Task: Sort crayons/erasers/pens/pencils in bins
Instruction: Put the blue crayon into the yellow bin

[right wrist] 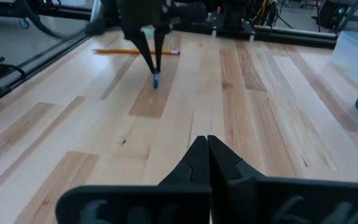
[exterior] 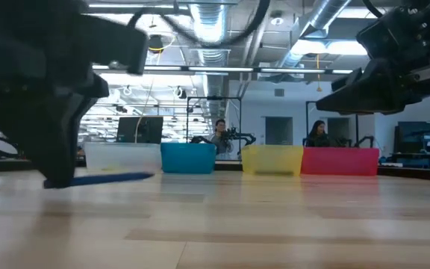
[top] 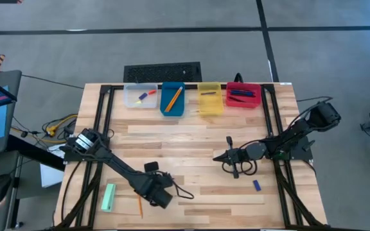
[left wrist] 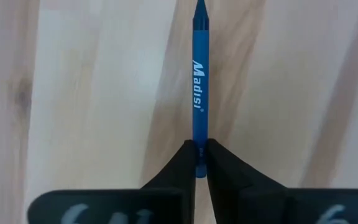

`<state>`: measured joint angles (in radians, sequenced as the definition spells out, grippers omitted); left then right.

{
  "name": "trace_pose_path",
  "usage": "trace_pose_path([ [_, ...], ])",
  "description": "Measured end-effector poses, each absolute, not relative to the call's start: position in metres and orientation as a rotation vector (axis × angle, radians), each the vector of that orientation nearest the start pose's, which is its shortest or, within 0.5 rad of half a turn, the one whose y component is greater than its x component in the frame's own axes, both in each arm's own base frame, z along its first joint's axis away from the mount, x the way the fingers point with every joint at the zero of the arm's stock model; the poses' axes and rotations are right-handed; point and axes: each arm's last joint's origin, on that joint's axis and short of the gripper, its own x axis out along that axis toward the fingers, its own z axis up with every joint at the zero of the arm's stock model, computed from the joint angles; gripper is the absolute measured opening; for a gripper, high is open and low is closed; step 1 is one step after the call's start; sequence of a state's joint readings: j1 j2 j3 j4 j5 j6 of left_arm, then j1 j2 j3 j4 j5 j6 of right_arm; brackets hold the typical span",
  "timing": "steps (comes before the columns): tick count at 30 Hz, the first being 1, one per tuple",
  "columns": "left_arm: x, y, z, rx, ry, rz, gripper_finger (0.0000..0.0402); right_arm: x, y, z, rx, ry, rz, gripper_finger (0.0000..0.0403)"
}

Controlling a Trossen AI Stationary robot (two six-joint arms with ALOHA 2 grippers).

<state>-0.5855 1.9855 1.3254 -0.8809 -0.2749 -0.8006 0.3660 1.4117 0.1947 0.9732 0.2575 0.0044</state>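
My left gripper (top: 166, 194) stands near the table's front edge, shut on a blue crayon (left wrist: 197, 93) printed "Madisi"; the crayon also shows in the low view (exterior: 107, 178). My right gripper (right wrist: 207, 155) is shut and empty over the table's middle right (top: 220, 157), pointing toward the left gripper. An orange pencil (top: 140, 205) and a green block (top: 109, 197) lie on the table by the left gripper. A small blue eraser (top: 257, 185) lies on the table near the right gripper. Four bins stand in a row at the far edge: clear (top: 140, 96), blue (top: 172, 99), yellow (top: 211, 98), red (top: 243, 95). My left gripper pinches the crayon's blunt end (left wrist: 197, 158) between its two fingertips (left wrist: 182, 165). The fingers come from above, pointing down, and lie across the crayon. The crayon sticks out level from the fingers, close over the table; whether it is clear of the wood I cannot tell.
The clear bin holds small erasers, the blue bin orange pencils, the red bin dark pens. Black frame rails (top: 101, 128) run along both table sides. A dark keyboard (top: 162, 70) lies behind the bins. People sit in the room beyond the table (exterior: 220, 138).
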Motion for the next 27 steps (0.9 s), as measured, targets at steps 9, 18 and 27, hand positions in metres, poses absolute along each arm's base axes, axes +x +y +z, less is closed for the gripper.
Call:
trace_pose_path([
  [9, 0.307, -0.195, 0.134, -0.049, 1.188, 0.317, 0.0010, 0.201, 0.067, 0.132, 0.020, 0.238, 0.092, 0.0002],
  [18, 0.318, -0.174, 0.128, -0.046, 1.017, 0.236, 0.0009, 0.203, 0.066, 0.128, 0.103, 0.251, 0.085, 0.0036],
  [27, 0.322, -0.154, 0.126, -0.222, 1.012, 0.125, 0.0020, 0.212, 0.067, 0.112, 0.113, 0.275, 0.065, 0.0067],
])
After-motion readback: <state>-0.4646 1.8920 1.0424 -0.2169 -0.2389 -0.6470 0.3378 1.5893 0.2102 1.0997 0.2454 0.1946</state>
